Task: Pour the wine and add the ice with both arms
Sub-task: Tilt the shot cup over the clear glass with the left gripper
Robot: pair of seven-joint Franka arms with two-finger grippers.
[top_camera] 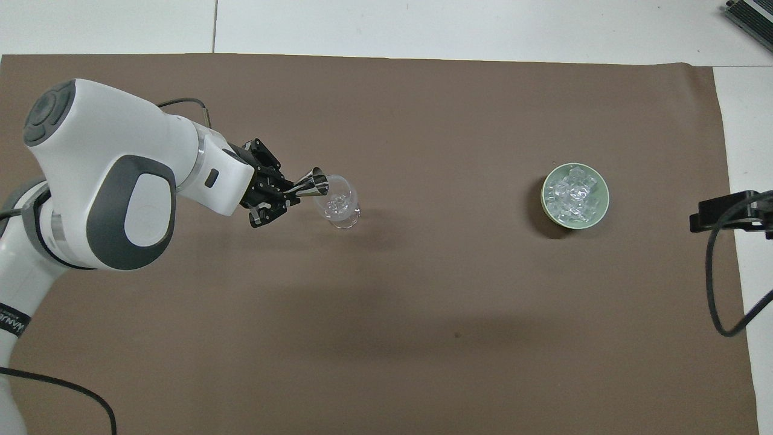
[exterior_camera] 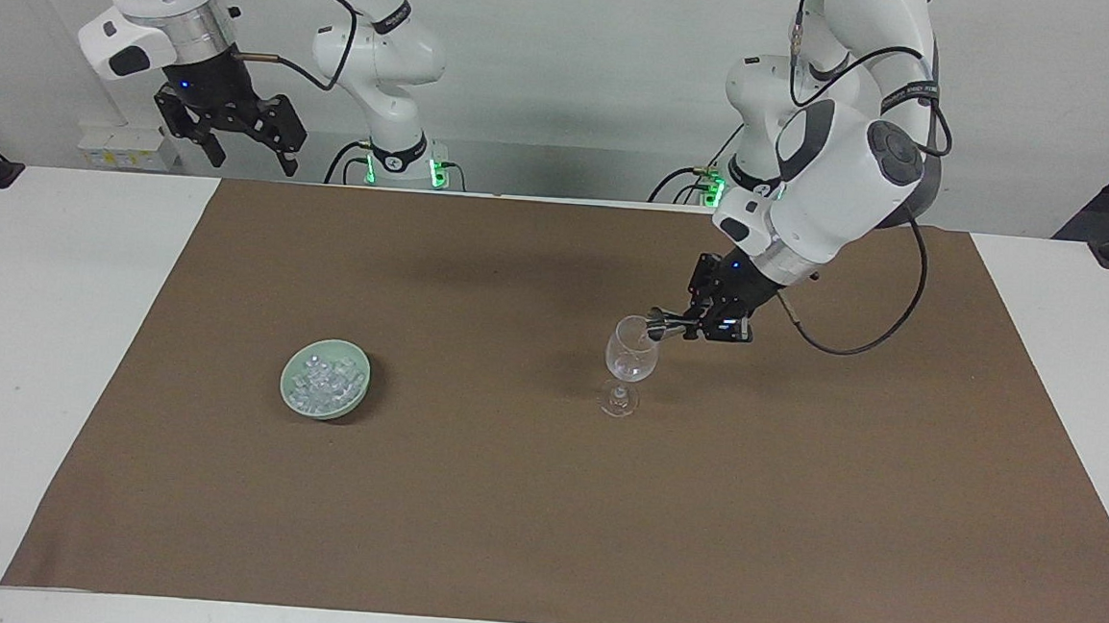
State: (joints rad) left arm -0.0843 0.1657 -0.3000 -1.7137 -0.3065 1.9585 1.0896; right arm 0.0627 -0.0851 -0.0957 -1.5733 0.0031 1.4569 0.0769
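Facing view: the left hand [exterior_camera: 677,330] is clenched on a small metal jigger [exterior_camera: 656,328], tipped with its mouth at the rim of the wine glass [exterior_camera: 630,360], which stands upright on the brown mat [exterior_camera: 504,501] toward the left arm's end of the table. No liquid shows in the glass (whether anything is flowing I cannot tell). The ice [exterior_camera: 324,381] lies heaped in the pale green bowl [exterior_camera: 358,399], well apart from the glass, toward the right arm's end. The right hand [exterior_camera: 229,123] waits, released and spread wide, high over the right arm's end of the table.

The risk, as I judge it: the jigger sits so close to the rim that a sideways drift could knock the tall, narrow-footed glass over, or send the pour onto the mat.
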